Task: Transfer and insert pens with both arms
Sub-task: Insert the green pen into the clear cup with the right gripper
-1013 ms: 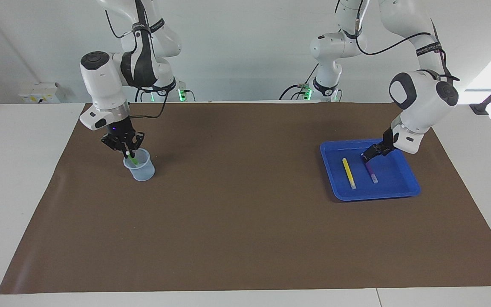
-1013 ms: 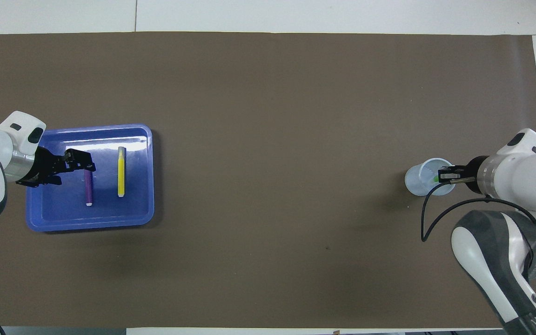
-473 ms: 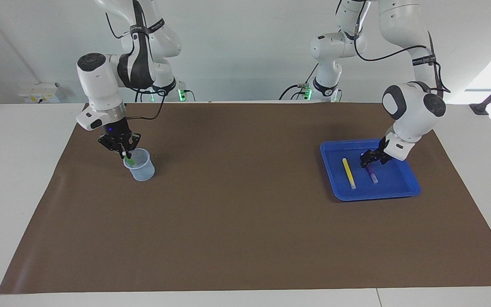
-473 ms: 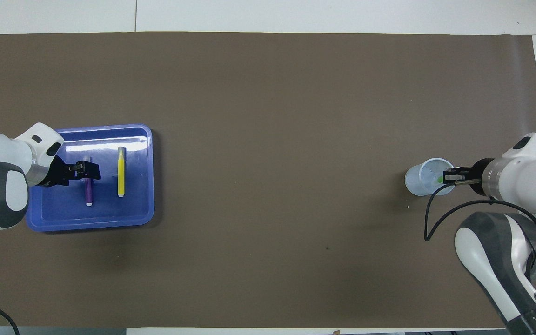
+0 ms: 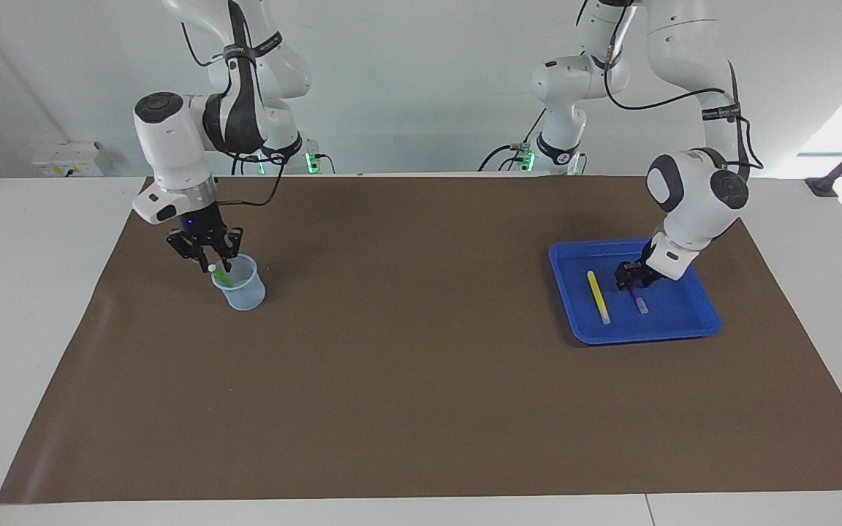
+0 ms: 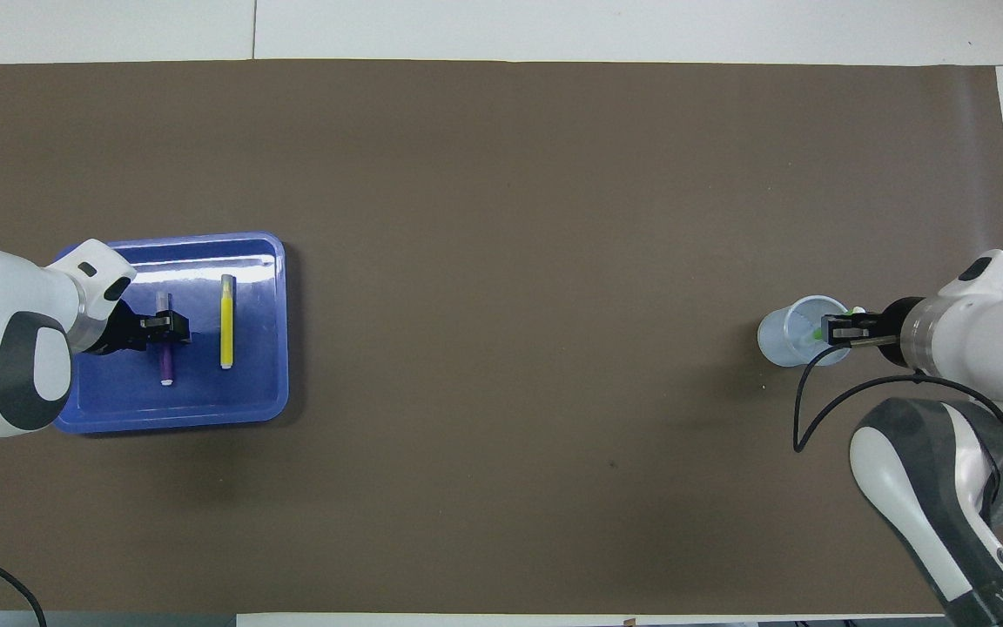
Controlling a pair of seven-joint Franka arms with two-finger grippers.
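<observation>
The green pen [image 5: 221, 275] leans in a clear plastic cup [image 5: 244, 290] at the right arm's end of the mat; in the overhead view the pen [image 6: 815, 333] shows at the cup's [image 6: 782, 338] rim. My right gripper [image 5: 209, 258] hangs open just above the pen's cap, also seen from overhead [image 6: 838, 331]. The purple pen [image 5: 640, 303] and the yellow pen [image 5: 597, 296] lie side by side in a blue tray [image 5: 688, 321]. My left gripper [image 5: 631, 283] is down in the tray, open, straddling the purple pen [image 6: 165, 366] near its middle.
A brown mat [image 5: 421, 365] covers the table. My two white arms with green-lit bases [image 5: 558, 150] stand at the robots' edge. A white box [image 5: 63, 159] sits behind the table's edge at the right arm's end. The tray [image 6: 249, 387] and yellow pen [image 6: 226, 322] show from overhead.
My right gripper opened over the cup and left the green pen leaning inside. My left gripper came down and moved along the purple pen until it straddled it.
</observation>
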